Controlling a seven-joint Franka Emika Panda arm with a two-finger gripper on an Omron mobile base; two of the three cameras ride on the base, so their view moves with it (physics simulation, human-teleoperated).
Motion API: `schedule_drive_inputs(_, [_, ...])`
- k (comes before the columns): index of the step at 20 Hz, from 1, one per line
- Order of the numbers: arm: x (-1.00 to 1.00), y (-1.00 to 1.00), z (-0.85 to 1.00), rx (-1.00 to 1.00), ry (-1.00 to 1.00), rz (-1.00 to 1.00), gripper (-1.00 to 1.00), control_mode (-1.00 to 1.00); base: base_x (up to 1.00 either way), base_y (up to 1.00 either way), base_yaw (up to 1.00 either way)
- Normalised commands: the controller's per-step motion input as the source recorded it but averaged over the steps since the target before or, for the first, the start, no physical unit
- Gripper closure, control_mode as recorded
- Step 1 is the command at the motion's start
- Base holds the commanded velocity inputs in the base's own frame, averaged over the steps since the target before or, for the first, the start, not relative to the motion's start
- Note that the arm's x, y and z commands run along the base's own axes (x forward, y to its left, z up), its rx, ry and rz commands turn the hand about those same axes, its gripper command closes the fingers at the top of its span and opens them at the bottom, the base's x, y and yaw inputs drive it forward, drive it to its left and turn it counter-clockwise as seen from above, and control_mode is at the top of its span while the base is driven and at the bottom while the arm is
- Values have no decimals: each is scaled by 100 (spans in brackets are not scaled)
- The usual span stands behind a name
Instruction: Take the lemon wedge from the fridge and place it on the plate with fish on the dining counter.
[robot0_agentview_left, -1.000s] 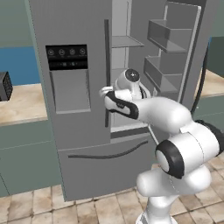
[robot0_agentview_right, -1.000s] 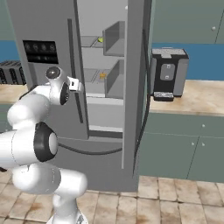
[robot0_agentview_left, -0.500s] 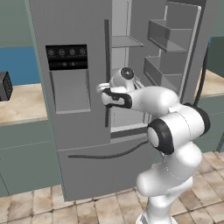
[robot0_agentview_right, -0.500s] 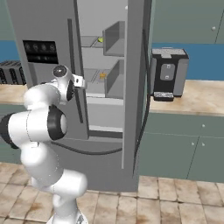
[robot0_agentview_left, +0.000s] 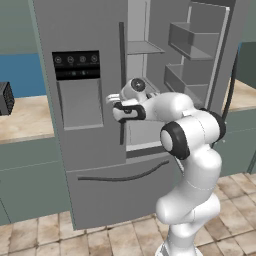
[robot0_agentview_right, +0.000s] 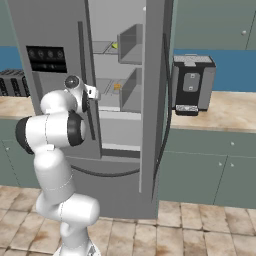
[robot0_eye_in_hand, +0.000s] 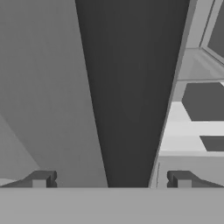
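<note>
The fridge (robot0_agentview_right: 55, 30) stands with its right door swung wide. The end effector (robot0_eye_in_hand: 111, 179) — fingers apart — straddles the left door's dark handle (robot0_eye_in_hand: 131, 96). The lemon wedge (robot0_agentview_right: 115, 45) lies on an upper fridge shelf, above and beyond the end effector.

Home kitchen: tall grey two-door fridge (robot0_agentview_right: 60, 30), beige stone counters (robot0_agentview_right: 225, 112), grey-green cabinets (robot0_agentview_right: 210, 170), black coffee machine (robot0_agentview_right: 192, 85), tiled floor (robot0_agentview_right: 200, 230).
</note>
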Motion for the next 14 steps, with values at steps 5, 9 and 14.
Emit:
schedule_drive_inputs(5, [56, 1, -10, 0, 0, 0, -100, -100, 0, 0, 0])
schedule_drive_inputs(9, [0, 0, 0, 0, 0, 0, 100, -100, 0, 0, 0])
schedule_drive_inputs(14, [0, 0, 0, 0, 0, 0, 100, -100, 0, 0, 0])
